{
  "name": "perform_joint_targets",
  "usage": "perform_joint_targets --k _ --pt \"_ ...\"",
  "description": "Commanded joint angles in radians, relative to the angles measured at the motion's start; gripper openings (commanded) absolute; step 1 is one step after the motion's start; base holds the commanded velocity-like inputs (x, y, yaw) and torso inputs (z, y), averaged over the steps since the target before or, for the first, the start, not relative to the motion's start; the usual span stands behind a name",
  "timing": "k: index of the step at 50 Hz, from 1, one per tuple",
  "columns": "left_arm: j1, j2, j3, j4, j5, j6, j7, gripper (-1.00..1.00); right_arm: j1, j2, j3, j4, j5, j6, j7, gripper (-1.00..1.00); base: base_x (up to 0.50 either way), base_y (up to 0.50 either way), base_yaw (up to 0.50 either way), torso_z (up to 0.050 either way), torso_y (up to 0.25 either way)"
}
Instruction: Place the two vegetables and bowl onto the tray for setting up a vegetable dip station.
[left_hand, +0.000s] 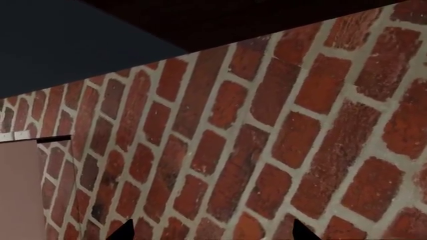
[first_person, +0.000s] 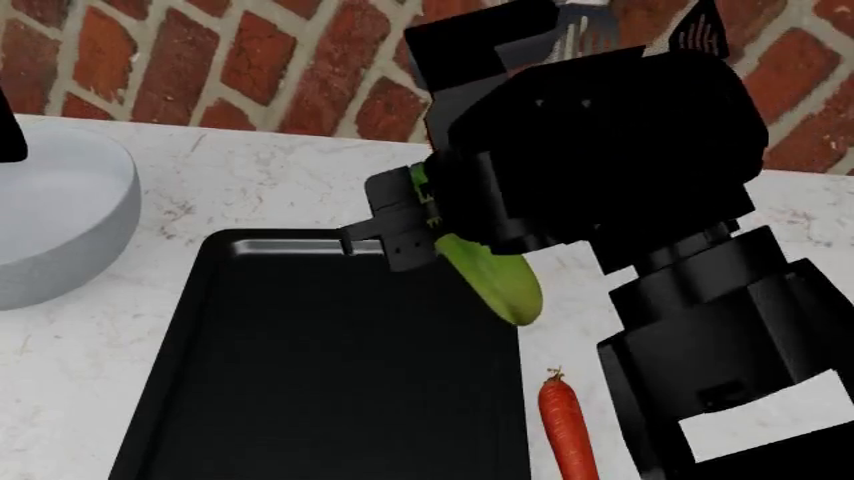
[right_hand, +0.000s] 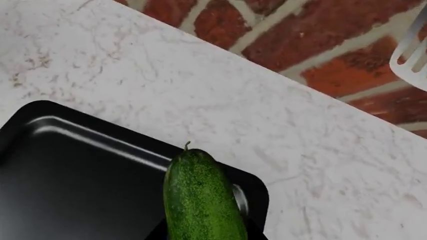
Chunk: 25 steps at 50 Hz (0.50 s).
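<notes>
Holding the cucumber (first_person: 497, 278) clamped in its jaws over the tray's (first_person: 160, 400) one-o'clock corner, the right gripper (first_person: 414, 225) hasn't released; carrot (first_person: 569, 432) and bowl (first_person: 67, 220) sit on the counter (first_person: 267, 180); left jaws apart.

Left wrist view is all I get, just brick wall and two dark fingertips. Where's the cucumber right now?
Observer: The cucumber is held in the right gripper, tilted over the black tray's far right corner.
Operator: Is anything on the tray yet?
Observer: No, the part of it that the head view shows is bare. The carrot lies on the white counter just right of the tray.
Operator: And the bowl?
Observer: The pale grey-white bowl sits on the counter left of the tray, partly cut off by the head view's edge.
</notes>
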Motion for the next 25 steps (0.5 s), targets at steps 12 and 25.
perform_joint_targets --k 12,25 --pt "0.015 0.002 0.009 -0.027 -0.001 0.034 -0.001 1.00 -0.018 -0.049 -0.089 0.126 -0.083 -0.117 -0.111 -1.00 0.00 0.00 0.00 0.000 0.000" --pt "0.026 -0.001 0.003 -0.021 -0.006 0.036 -0.003 1.00 -0.031 -0.069 -0.122 0.151 -0.095 -0.132 -0.137 -1.00 0.00 0.00 0.00 0.000 0.000"
